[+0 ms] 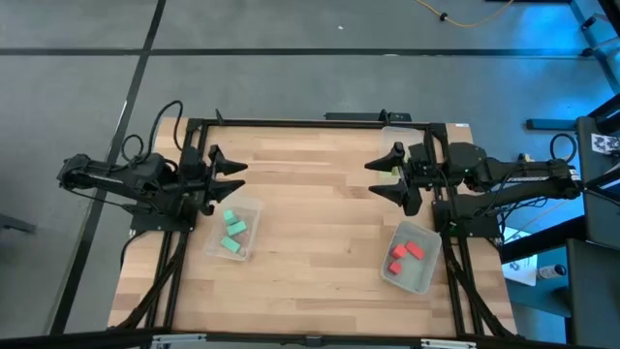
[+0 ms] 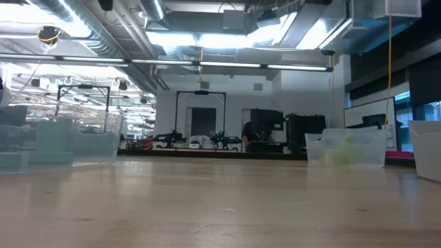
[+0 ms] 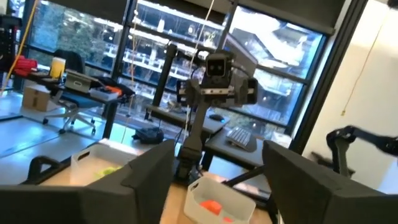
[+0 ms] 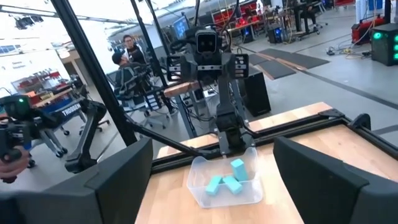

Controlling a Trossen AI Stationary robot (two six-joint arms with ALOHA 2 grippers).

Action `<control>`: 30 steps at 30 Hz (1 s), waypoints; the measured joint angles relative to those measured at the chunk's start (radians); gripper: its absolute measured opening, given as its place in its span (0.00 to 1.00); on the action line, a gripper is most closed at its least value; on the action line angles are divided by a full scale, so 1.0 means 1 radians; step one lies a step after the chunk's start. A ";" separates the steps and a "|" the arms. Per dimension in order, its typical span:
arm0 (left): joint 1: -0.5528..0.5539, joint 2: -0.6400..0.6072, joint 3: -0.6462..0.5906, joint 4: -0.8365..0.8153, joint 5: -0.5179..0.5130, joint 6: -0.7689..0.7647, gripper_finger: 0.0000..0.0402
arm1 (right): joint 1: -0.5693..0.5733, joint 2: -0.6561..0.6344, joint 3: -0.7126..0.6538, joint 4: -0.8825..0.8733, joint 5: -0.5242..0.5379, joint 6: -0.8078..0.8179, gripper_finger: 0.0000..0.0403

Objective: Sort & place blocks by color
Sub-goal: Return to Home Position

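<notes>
Wooden table: teal rectangular blocks, red blocks in clear plastic tubs; left gripper, right gripper gaping, empty. Sorting apparently done.

Grey floor w/ dark lines across it; a yellow cable lies beyond the table. Low view: big open hall, ceiling w/ metal ducts & long strip lights, a dark door frame at the back, dark wall on the right. Left wrist view: tall windows w/ dark frames, an office chair, a cardboard box, a keyboard. Right wrist view: people among chairs & machines, approx. in the middle of the room
</notes>
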 joint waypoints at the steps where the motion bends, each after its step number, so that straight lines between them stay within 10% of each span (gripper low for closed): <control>1: 0.000 0.000 0.000 -0.012 -0.002 0.000 0.56 | 0.000 0.000 0.000 -0.003 0.000 0.000 0.83; 9: 0.037 -0.058 0.000 -0.123 -0.021 0.061 0.04 | 0.000 0.000 0.000 -0.004 0.000 0.005 0.83; 30: 0.124 -0.523 -0.270 -0.297 0.119 -0.036 0.00 | 0.000 0.001 0.000 -0.004 0.001 0.057 0.83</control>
